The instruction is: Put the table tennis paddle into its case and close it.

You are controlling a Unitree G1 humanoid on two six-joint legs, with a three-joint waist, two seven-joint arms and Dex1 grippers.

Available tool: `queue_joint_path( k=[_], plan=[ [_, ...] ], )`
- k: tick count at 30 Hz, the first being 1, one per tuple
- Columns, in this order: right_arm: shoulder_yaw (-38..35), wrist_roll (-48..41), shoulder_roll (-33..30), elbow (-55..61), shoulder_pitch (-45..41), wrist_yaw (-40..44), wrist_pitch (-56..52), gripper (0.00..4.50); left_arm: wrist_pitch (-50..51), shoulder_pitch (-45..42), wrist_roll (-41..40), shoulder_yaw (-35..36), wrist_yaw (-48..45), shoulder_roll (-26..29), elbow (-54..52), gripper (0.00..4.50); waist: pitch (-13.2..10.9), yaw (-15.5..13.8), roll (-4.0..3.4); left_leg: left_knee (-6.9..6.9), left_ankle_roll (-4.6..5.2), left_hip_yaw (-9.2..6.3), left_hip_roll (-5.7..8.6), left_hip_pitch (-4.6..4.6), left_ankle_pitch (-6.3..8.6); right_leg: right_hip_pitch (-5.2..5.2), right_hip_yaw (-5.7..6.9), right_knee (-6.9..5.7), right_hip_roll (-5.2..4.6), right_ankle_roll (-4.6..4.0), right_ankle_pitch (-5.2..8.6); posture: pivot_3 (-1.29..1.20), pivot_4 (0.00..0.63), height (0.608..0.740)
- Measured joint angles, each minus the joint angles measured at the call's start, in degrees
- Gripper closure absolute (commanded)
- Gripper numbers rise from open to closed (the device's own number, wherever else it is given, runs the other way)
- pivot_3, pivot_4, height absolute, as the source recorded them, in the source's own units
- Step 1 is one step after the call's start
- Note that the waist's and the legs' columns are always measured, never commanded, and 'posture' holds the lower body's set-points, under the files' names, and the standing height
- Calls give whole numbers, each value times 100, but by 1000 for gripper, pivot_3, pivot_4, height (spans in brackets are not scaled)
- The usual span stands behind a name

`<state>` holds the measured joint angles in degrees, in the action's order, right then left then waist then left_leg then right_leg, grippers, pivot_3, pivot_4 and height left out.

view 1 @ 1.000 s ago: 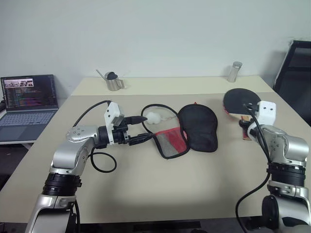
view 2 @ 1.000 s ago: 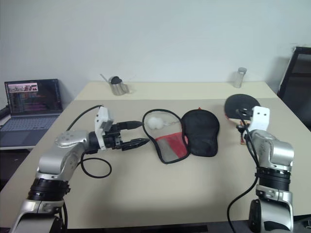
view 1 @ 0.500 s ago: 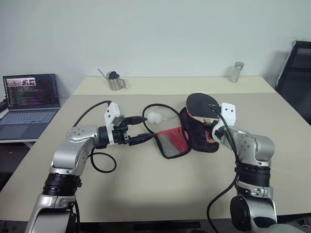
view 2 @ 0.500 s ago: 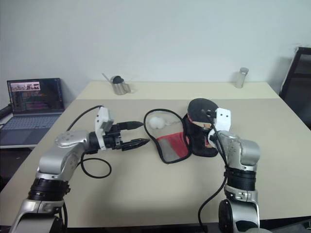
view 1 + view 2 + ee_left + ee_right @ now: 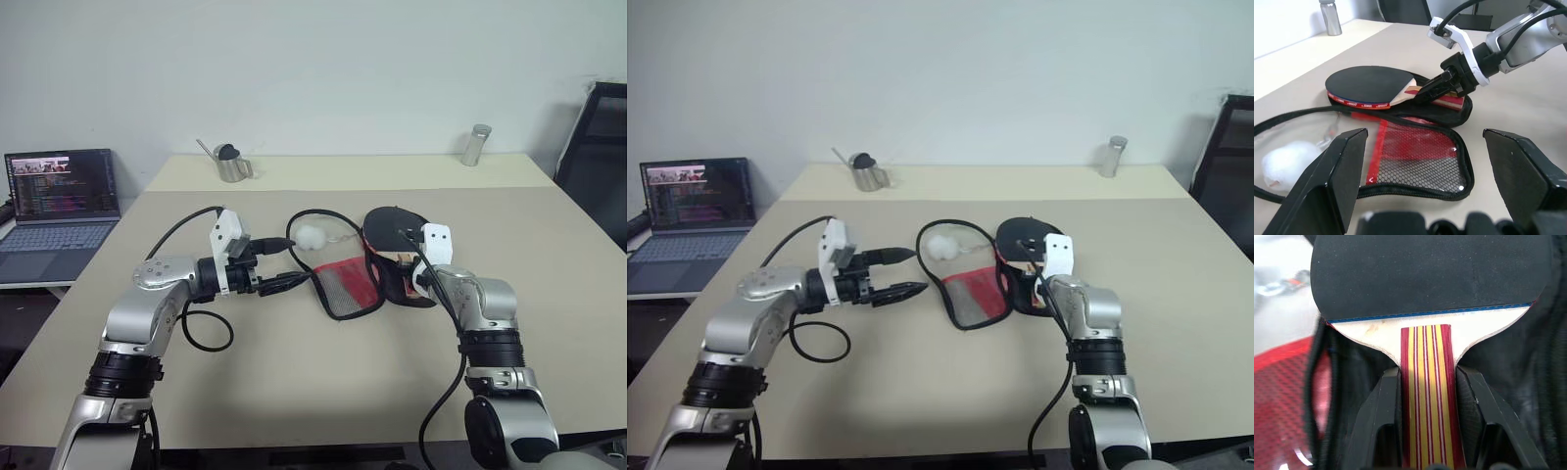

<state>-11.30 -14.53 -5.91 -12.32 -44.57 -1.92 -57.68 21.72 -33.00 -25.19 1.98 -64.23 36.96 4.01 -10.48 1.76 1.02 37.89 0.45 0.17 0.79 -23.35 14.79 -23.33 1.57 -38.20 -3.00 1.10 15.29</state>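
Note:
My right gripper (image 5: 406, 261) is shut on the striped wooden handle of the table tennis paddle (image 5: 1369, 84). The paddle's black face (image 5: 1430, 269) points up and lies low over the black half of the case (image 5: 389, 281); whether it touches the fabric I cannot tell. The case lies unzipped on the table, with its red mesh flap (image 5: 1415, 156) folded out to the left and its white fluffy ball (image 5: 311, 236) behind it. My left gripper (image 5: 294, 259) hovers open just left of the mesh flap, holding nothing.
A laptop (image 5: 59, 201) stands open on a side table at the left. A small metal pitcher (image 5: 228, 164) and a metal shaker (image 5: 475, 144) stand near the table's far edge. A black chair (image 5: 598, 147) is at the right.
My right gripper has carried the paddle leftward and down, from the right side of the table to over the case's black half. The left gripper has stayed in place.

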Motion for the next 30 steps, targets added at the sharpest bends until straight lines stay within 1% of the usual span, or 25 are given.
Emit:
queue_joint_path(
  k=[13,15,16,17,23,24,27,30],
  plan=[
    [131,168,13,-149,5,-53,112,3356,-79,16,20,0,-6,25,-7,367,0,2,0,0,0,1,0,0,0,0,-1,-1,0,0,0,0,150,740],
    [132,190,13,-122,50,-77,88,2647,-87,18,21,0,-6,29,-7,367,0,0,0,0,0,0,0,0,0,0,-1,0,0,0,0,0,150,740],
    [131,195,14,-69,80,-84,88,2491,-90,21,23,0,-6,32,-7,367,0,0,0,0,0,0,0,0,0,0,-2,-1,0,0,0,0,150,740],
    [129,201,14,-30,89,-94,87,2211,-92,22,26,0,-6,33,-7,367,0,0,0,0,0,0,0,0,0,0,-2,-1,0,0,0,0,150,740],
    [129,206,10,27,105,-139,85,104,-97,31,52,0,-6,34,-6,367,0,0,0,2,0,1,0,1,0,0,-2,-4,0,0,0,0,150,740],
    [140,206,10,70,117,-127,81,22,-99,38,53,0,-5,34,-6,367,0,0,0,2,0,1,0,1,0,0,-2,-4,0,0,0,0,150,740],
    [180,206,-1,240,152,-66,18,22,-110,75,56,0,4,34,-7,367,0,-1,0,2,0,1,0,1,0,0,-2,-4,0,0,0,0,150,740],
    [189,163,-6,854,336,-9,-248,22,-170,159,100,3,64,38,-4,367,0,-3,0,2,0,0,0,0,0,0,-3,-3,0,0,0,0,150,740]
  ],
)
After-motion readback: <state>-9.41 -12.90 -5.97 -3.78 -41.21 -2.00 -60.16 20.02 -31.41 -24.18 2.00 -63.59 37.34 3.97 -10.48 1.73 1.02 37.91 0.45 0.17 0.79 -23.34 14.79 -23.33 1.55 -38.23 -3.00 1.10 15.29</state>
